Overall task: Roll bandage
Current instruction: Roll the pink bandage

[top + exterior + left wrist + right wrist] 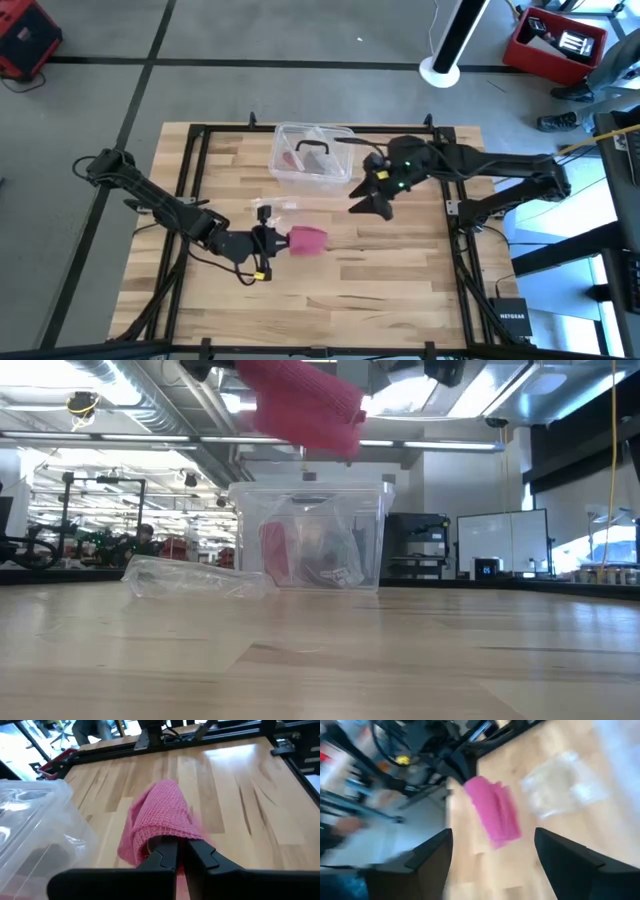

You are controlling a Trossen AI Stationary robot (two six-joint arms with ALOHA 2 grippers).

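Note:
The bandage is a pink knitted cloth, wound into a short loose roll left of the table's middle. In the low view it hangs well above the tabletop. My left gripper reaches in from the table's left and is shut at the roll's left end. My right gripper hovers open above the table, right of the roll and near the clear box, touching nothing. In its wrist view its fingers point toward the roll. My left gripper has its shut fingers in the roll's left end, where the cloth lies wound around and over the fingertips. The fingers come from the table's left, slanting slightly down, along the roll's length. The roll sticks out past them, lifted clear of the table.
A clear plastic box with red and dark items inside stands at the far middle of the table. A crumpled clear wrapper lies just near of it, close to my left gripper. Bare wood spreads across the table's near half.

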